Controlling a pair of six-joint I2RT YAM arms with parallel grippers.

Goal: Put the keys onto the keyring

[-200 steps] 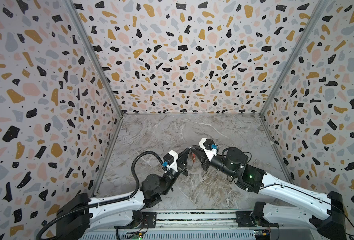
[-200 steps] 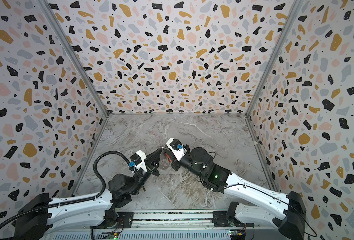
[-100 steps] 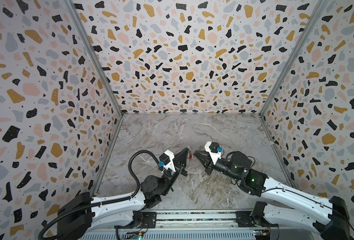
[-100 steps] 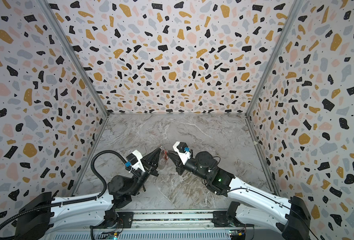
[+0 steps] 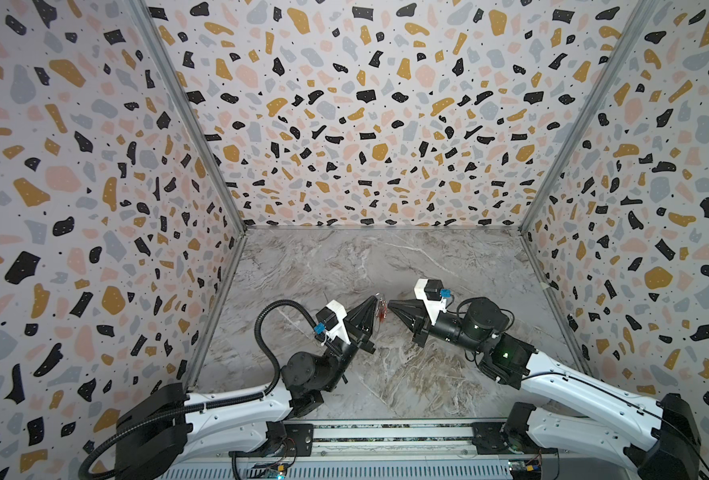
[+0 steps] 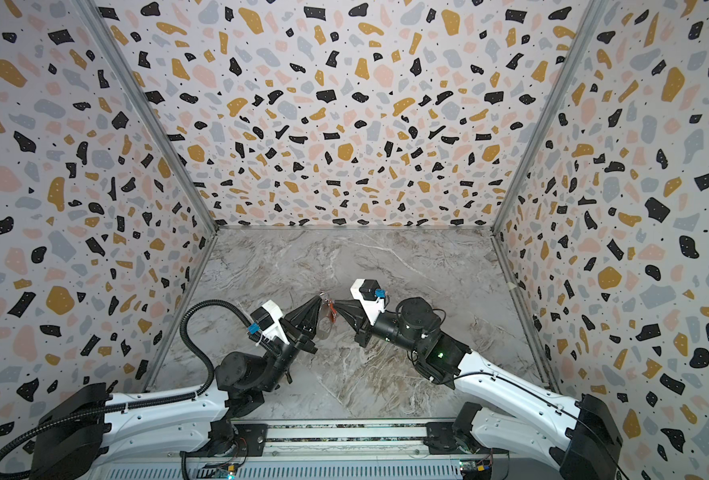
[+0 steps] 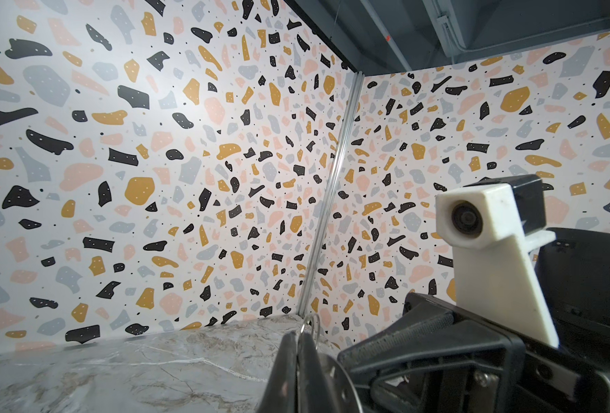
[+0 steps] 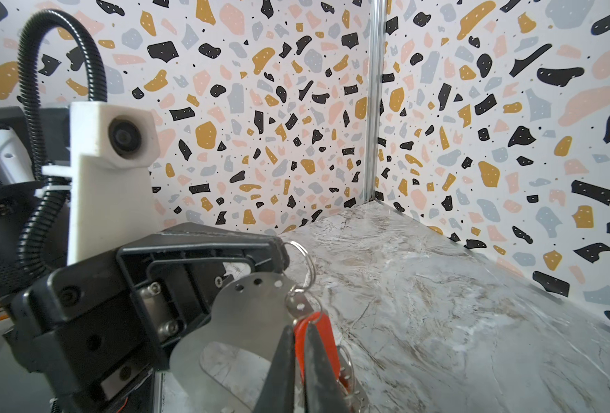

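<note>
The 2 arms reach inward — left hand [image 5: 375,299] and right hand [image 5: 390,304] clamped shut, tips nearly meeting.

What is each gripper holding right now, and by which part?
The left gripper pinches the keyring by one edge; the right gripper holds nothing, shut next to a key's red tag.

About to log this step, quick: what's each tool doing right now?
Left tool: closed, holding the keyring.
Right tool: closed next to a key's red tag, not holding it.
</note>
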